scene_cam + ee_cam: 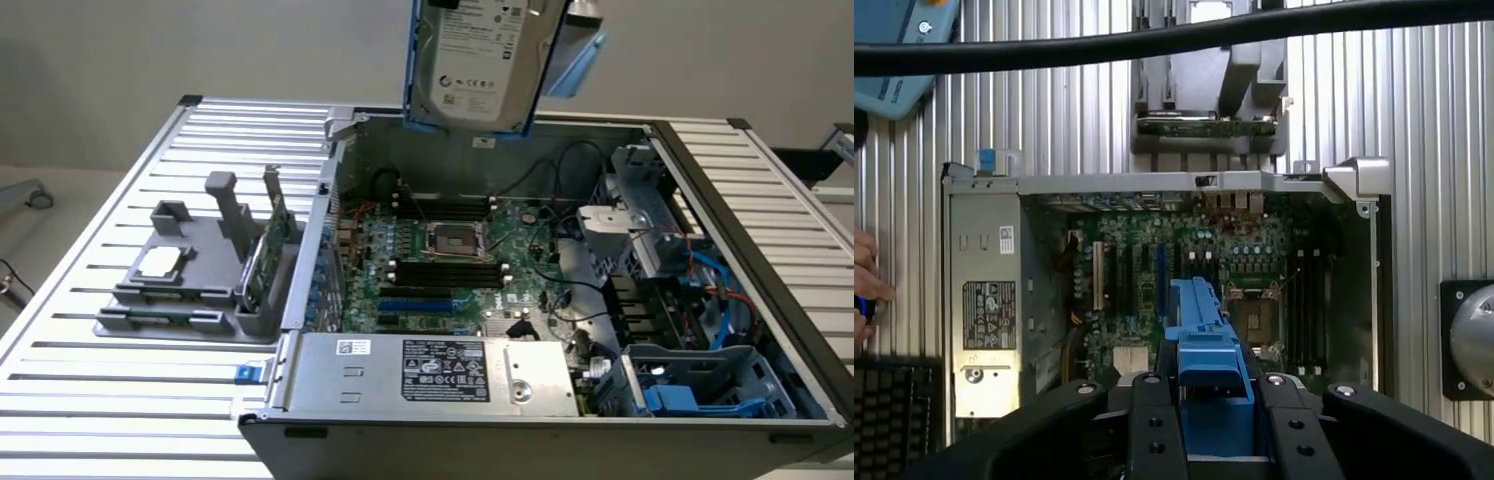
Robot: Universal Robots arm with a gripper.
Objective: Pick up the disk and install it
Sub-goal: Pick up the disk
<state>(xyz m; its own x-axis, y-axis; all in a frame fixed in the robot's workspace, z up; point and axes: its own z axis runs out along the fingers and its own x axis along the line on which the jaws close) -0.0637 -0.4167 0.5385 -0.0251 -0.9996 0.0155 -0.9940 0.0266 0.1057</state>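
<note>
Silver disk (474,60) upright, long axis vertical, over open case (507,455)

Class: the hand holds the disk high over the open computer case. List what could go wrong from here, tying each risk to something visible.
1. The disk hangs above the bare motherboard. If the hand loses its grip, the disk could fall onto the board and damage it.
2. Loose cables run beside the blue bay. They might snag the disk if it is lowered there.
</note>
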